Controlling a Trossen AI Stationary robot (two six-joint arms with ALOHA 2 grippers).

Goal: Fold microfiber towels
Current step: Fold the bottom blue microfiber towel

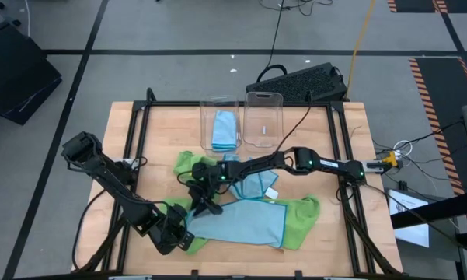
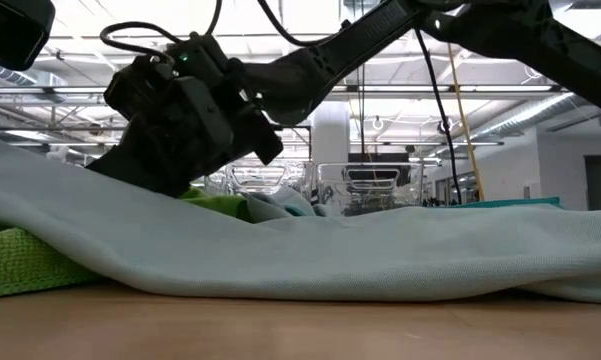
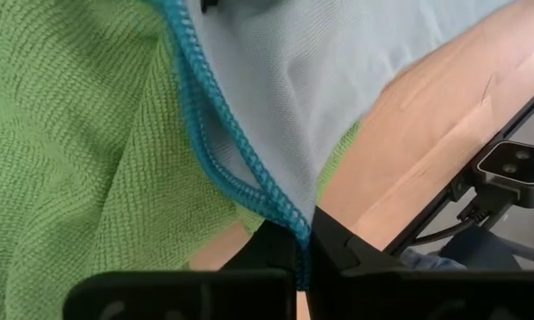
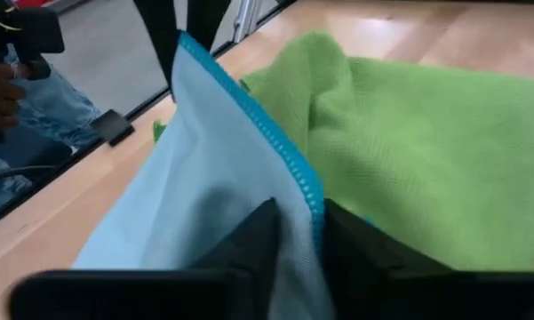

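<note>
1. Two grippers are on one light blue towel (image 1: 241,222), which lies flat at the near edge of the worktop (image 1: 350,155) over a lime green towel (image 1: 301,220).
2. Left gripper (image 1: 185,230) is pressed together on the near-left corner, pinching the stitched blue hem (image 3: 249,182).
3. Right gripper (image 1: 208,204) pinches the hem (image 4: 280,147) at the far-left corner, fingers (image 4: 249,236) still closing on cloth.
4. Handling, my read: light, limp, no stiffness. It drapes and sags between the pinches. The hem is the firmest spot to hold, and corners are better than mid-edge.
5. Risk: the pile may cling to the green towel below and drag it along.
6. Room: bare worktop to the right, little to the near side. More cloth is heaped just behind the right gripper.
7. Far side: two clear bins (image 1: 263,117); the left one holds a folded blue towel (image 1: 226,128). Keep the lift clear of them.
</note>
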